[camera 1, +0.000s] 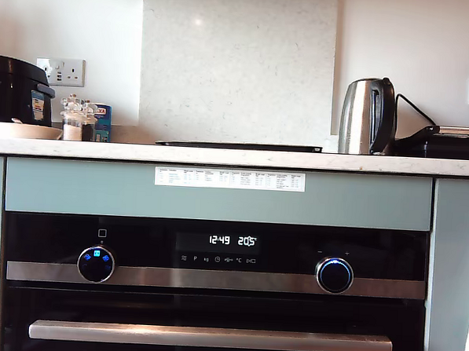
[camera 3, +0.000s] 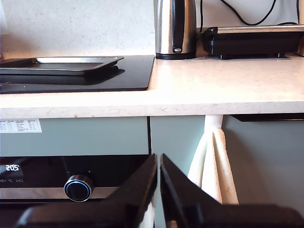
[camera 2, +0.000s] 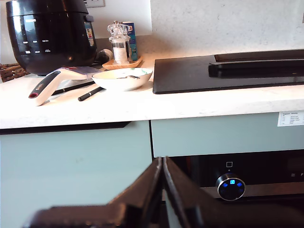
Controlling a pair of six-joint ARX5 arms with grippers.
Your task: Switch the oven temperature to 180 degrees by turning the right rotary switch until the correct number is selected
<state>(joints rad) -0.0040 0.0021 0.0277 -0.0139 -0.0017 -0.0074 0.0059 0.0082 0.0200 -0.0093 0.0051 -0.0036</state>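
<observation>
The oven fills the lower part of the exterior view, black glass with a steel strip and a long bar handle. Its display reads 12:49 and 205. The right rotary switch glows with a plain blue ring at the exterior view's right; it also shows in the second wrist view. The knob with blue icon squares sits at the exterior view's left and appears in the first wrist view. My first gripper and my second gripper are both shut on nothing, away from the oven front. Neither arm shows in the exterior view.
On the worktop stand a steel kettle, a black hob with a tray, a black cooker, a white bowl and a grinder. A pale towel hangs beside the oven.
</observation>
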